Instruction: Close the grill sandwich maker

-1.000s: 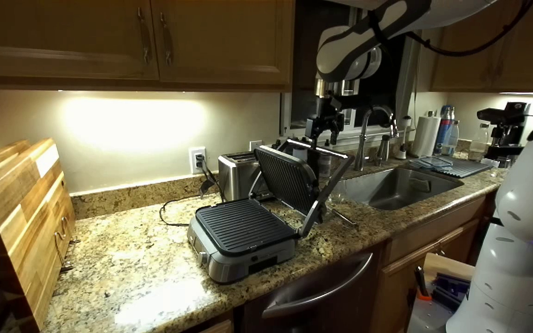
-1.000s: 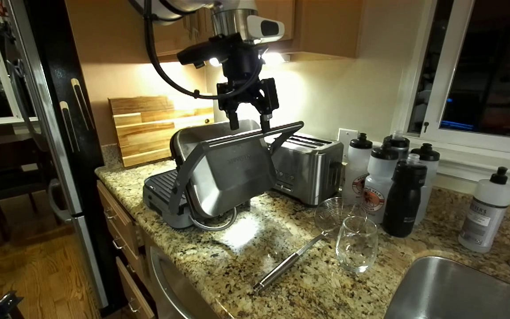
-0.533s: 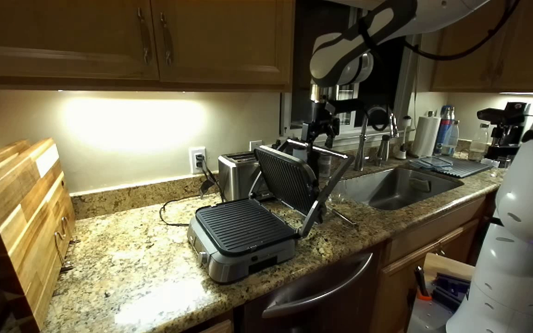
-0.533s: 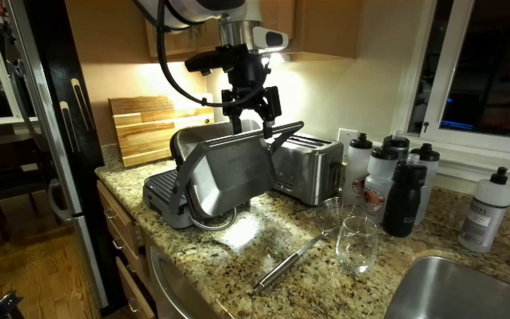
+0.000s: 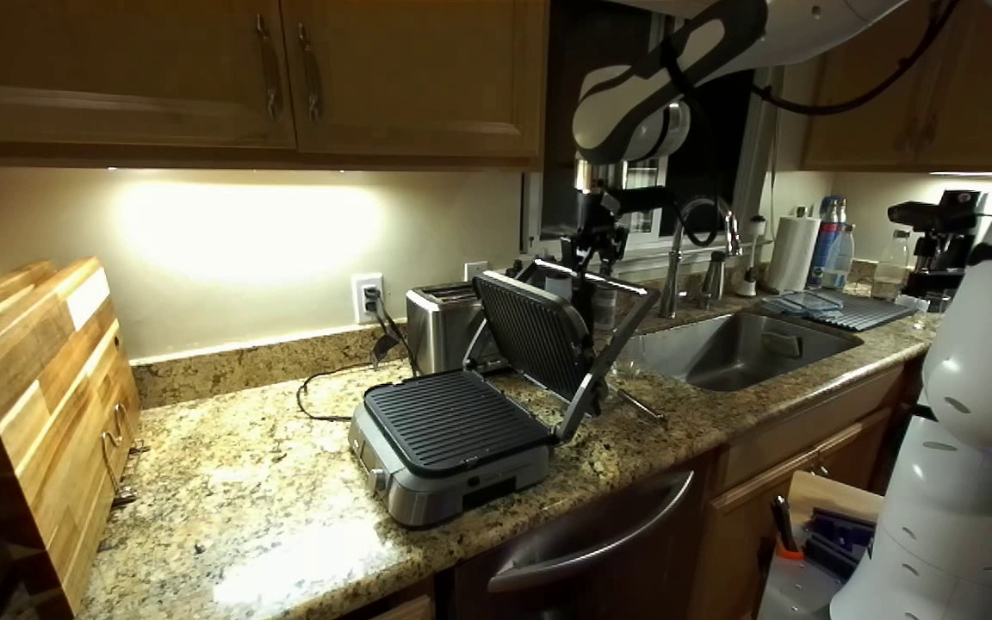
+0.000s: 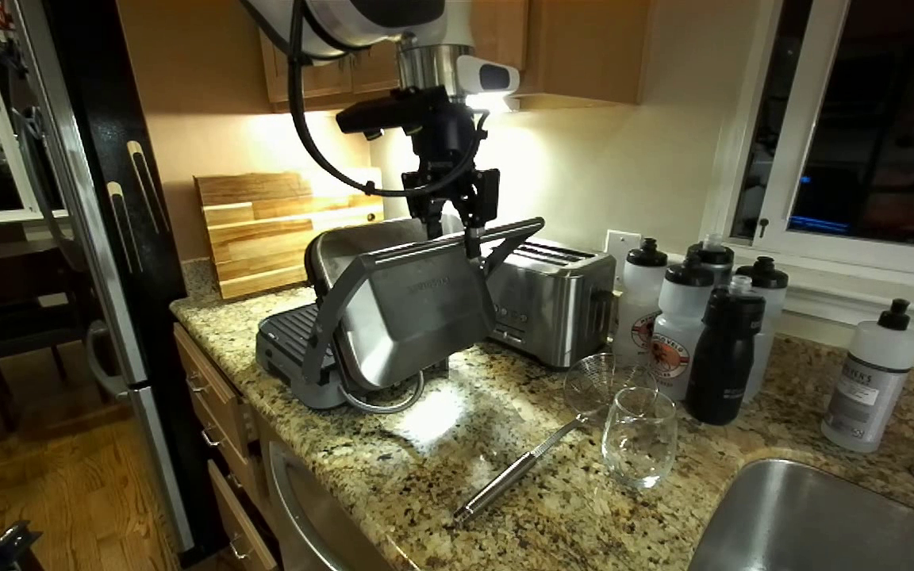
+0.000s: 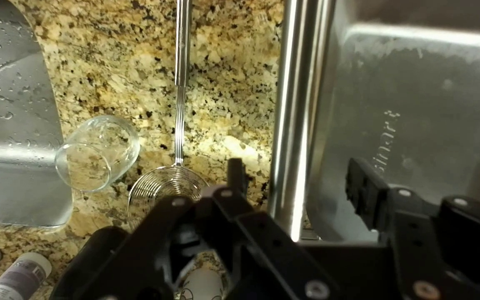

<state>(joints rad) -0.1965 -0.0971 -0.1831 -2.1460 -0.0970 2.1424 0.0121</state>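
The gripper [image 6: 455, 242] sits lower at the handle [image 7: 298, 116] than a second ago, and its fingers [image 7: 366, 193] stand nearer each other; the lid [image 5: 535, 336] looks unmoved. The grill [image 6: 405, 321] rests on the counter [image 5: 272, 482] near the toaster [image 6: 552, 301], lid up and leaning back past upright, towards the sink [image 6: 814, 523].

The fingers are part-way apart, one to each side of the handle. The wrist view shows a gap on both sides, so the handle is straddled, not yet clasped; how deep the fingers reach past it is hard to tell.

The step in hand seems to be taking hold. To do it well, keep the handle midway between the fingers and bring them in evenly, so neither one nudges it first. A firm pinch is probably wise, as the metal looks smooth and may slip.

Then the move likely calls for an arc, not a straight pull: up first, over towards the boards [image 5: 57, 396], then down onto the lower plate [image 5: 457, 422]. Let the gripper tilt with the handle; held stiff, it may drag the whole grill along. Past the top, the lid's own weight should help, so slow there and lower it gently.
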